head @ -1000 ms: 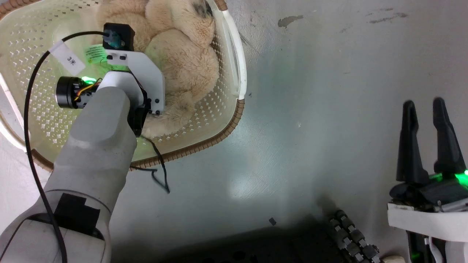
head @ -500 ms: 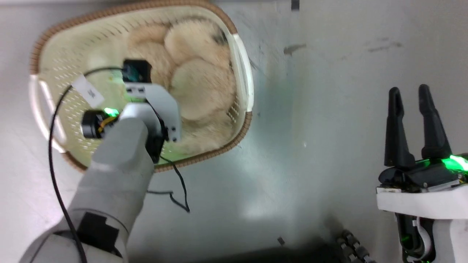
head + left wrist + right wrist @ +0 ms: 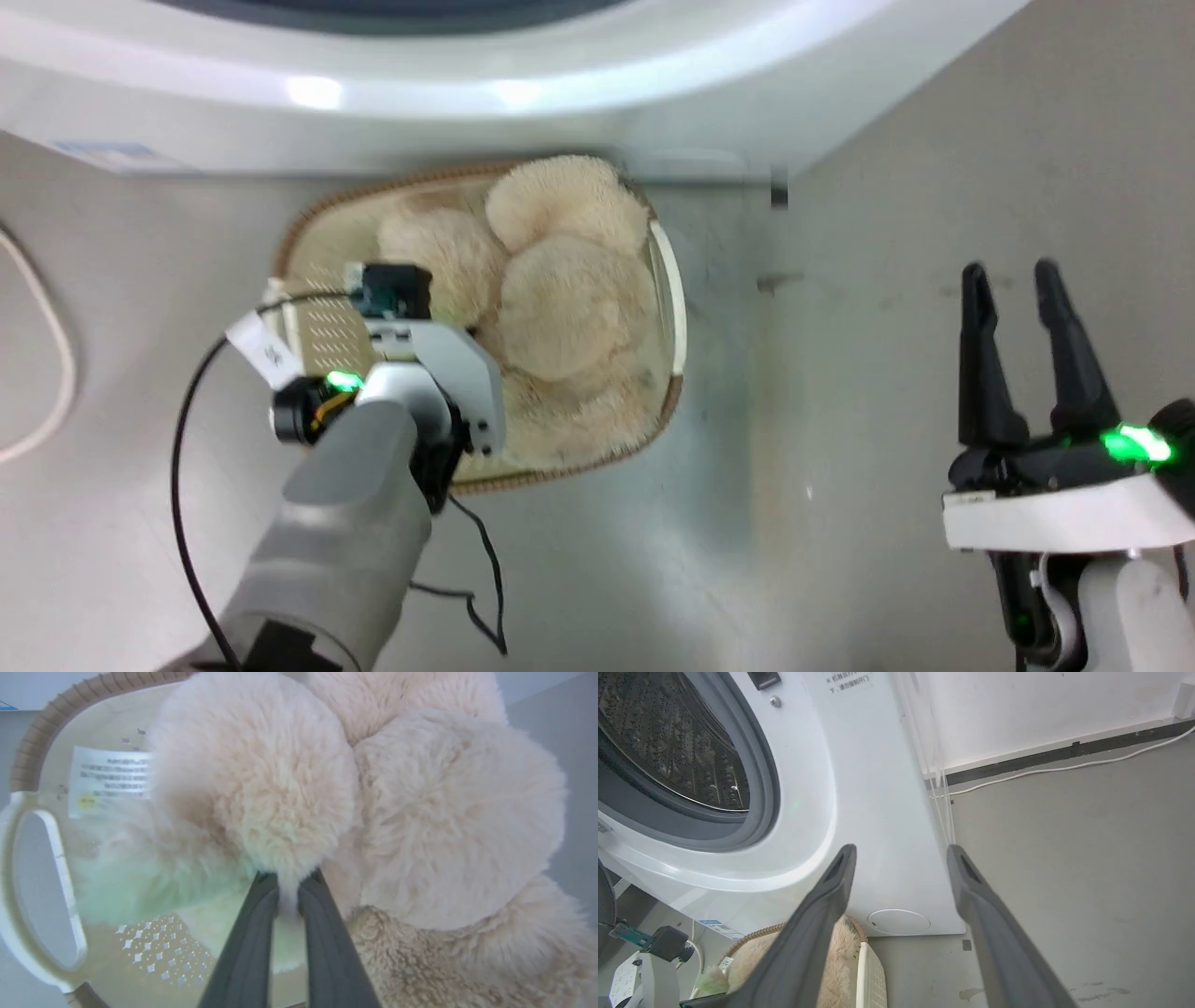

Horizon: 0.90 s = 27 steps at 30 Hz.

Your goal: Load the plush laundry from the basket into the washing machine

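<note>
While the jaws of the left gripper (image 3: 288, 886) pinch a tuft of the plush laundry (image 3: 560, 317), lying in the basket (image 3: 674, 317) at 11 o'clock before the washing machine (image 3: 560, 84), lift slowly and straight: so thin a hold may slip. The right gripper (image 3: 1009, 269), at 2 o'clock, has its jaws spread.
</note>
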{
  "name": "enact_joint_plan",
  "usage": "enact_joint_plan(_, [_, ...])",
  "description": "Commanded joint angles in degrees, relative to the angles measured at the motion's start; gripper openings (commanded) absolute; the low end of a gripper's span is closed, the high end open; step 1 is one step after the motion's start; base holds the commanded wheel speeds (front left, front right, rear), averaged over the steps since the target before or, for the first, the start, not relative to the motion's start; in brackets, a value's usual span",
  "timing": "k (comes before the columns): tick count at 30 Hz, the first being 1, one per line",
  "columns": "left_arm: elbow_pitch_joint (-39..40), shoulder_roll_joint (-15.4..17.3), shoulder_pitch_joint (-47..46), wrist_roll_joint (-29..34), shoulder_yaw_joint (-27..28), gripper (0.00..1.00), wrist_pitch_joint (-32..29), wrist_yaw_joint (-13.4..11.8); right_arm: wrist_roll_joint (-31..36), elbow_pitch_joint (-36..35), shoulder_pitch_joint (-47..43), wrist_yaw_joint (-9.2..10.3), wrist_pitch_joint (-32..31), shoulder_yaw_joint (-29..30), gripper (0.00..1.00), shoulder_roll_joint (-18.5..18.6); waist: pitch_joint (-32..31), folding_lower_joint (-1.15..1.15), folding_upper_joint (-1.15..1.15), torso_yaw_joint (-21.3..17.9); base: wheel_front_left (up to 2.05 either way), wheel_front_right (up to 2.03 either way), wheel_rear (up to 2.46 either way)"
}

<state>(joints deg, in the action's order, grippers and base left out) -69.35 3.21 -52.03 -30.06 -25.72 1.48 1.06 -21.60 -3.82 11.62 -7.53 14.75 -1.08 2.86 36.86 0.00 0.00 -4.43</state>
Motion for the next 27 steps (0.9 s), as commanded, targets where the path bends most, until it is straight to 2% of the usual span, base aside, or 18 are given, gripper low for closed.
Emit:
enact_joint_plan(1, [0.68, -0.17, 1.39, -0.47, -0.43, 0.0, 1.04, 0.58, 0.45, 0.78, -1.05, 0.04, 0.25, 0.14, 1.0, 0.01, -6.29, 0.0, 0.0, 2.34, 0.0, 0.0, 0.0])
enact_joint_plan(3, [1.09, -0.22, 2.14, -0.67, -0.68, 0.0, 1.83, 0.92, 0.55, 1.26, -1.48, 0.04, 0.25, 0.24, 1.0, 0.01, -7.76, 0.0, 0.0, 2.71, 0.0, 0.0, 0.0])
enact_joint_plan(5, [2.63, -0.29, 4.7, -1.56, -1.58, 0.0, 3.84, 1.74, 0.82, 2.63, -2.88, 0.04, 0.25, 0.32, 1.0, 0.01, -11.89, 0.0, 0.0, 3.62, 0.0, 0.0, 0.0])
enact_joint_plan(10, [5.82, -0.32, 8.63, -3.85, -2.92, 0.0, 5.72, 1.68, 1.04, 3.79, -4.74, 0.04, 0.25, 0.4, 1.0, 0.01, -16.6, 0.0, 0.0, 4.31, 0.0, 0.0, 0.0])
enact_joint_plan(19, [13.5, -0.32, 14.89, -6.26, -3.42, 0.0, 11.25, -1.47, 0.91, 4.66, -8.68, 0.04, 0.25, 1.39, 1.0, 0.01, -23.45, 0.0, 0.0, 5.08, 0.0, 0.0, 0.0])
enact_joint_plan(27, [24.52, 2.1, 17.72, -4.35, -0.63, 0.0, 13.43, -4.85, 0.66, 4.26, -10.5, 0.04, 0.25, 1.55, 1.0, 0.01, -24.33, 0.0, 0.0, 4.98, 0.0, 0.0, 0.0])
